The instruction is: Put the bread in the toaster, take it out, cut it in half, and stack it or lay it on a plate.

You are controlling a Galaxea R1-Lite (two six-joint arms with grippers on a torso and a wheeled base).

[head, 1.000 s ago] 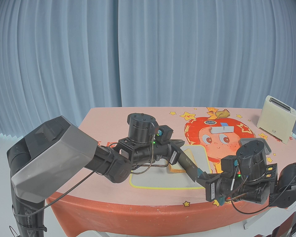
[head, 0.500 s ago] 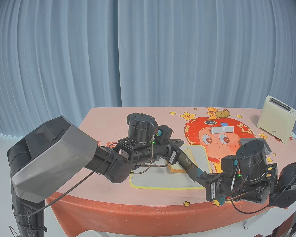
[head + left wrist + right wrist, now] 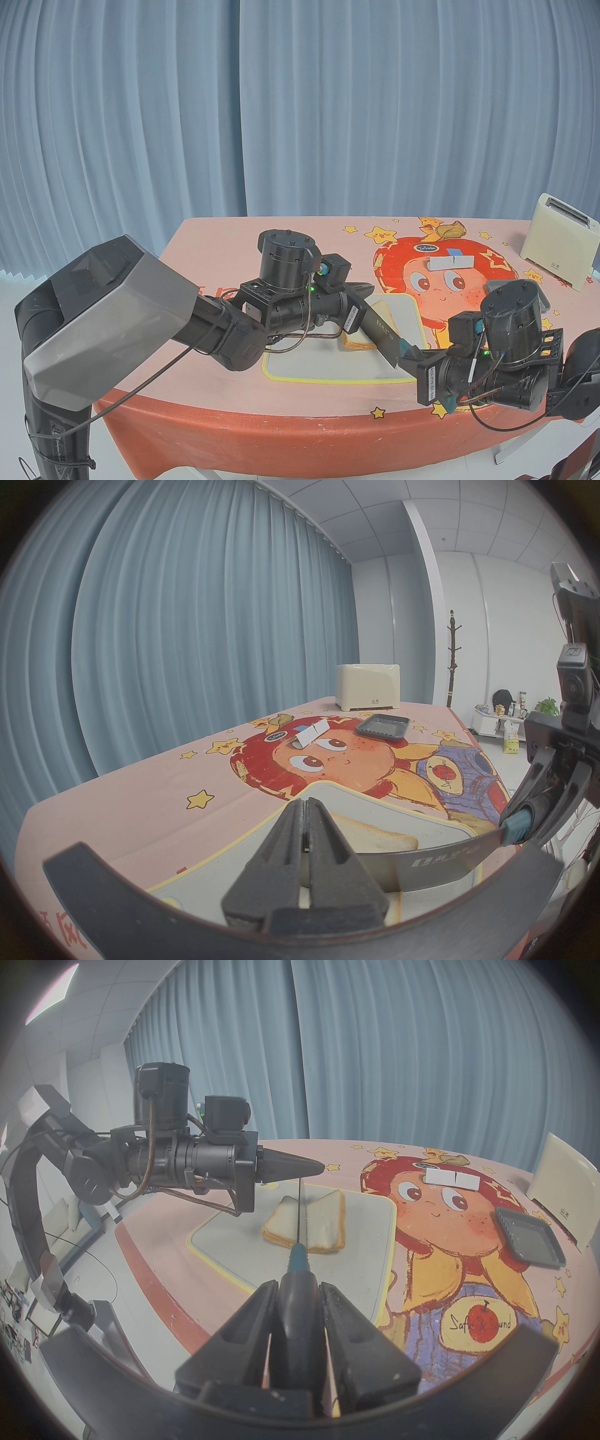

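Note:
A slice of toasted bread (image 3: 357, 340) lies on the white cutting board (image 3: 312, 365). My right gripper (image 3: 409, 357) is shut on the teal handle of a knife (image 3: 381, 330), whose blade stands edge-down across the slice. In the right wrist view the blade (image 3: 299, 1216) splits the bread (image 3: 322, 1219) into two parts. My left gripper (image 3: 370, 289) is shut and sits right on top of the blade's far end. From the left wrist view its fingertips (image 3: 304, 805) point over the bread (image 3: 378, 841) and the blade (image 3: 431, 864). A cream toaster (image 3: 562, 240) stands at the far right.
A dark tray (image 3: 530, 1237) sits between the board and the toaster, partly behind my right wrist in the head view. A small white tag (image 3: 451, 262) lies on the cartoon tablecloth. The table's front edge runs close below the board.
My right wrist has shifted slightly; the knife stays on the bread. The left arm has not moved.

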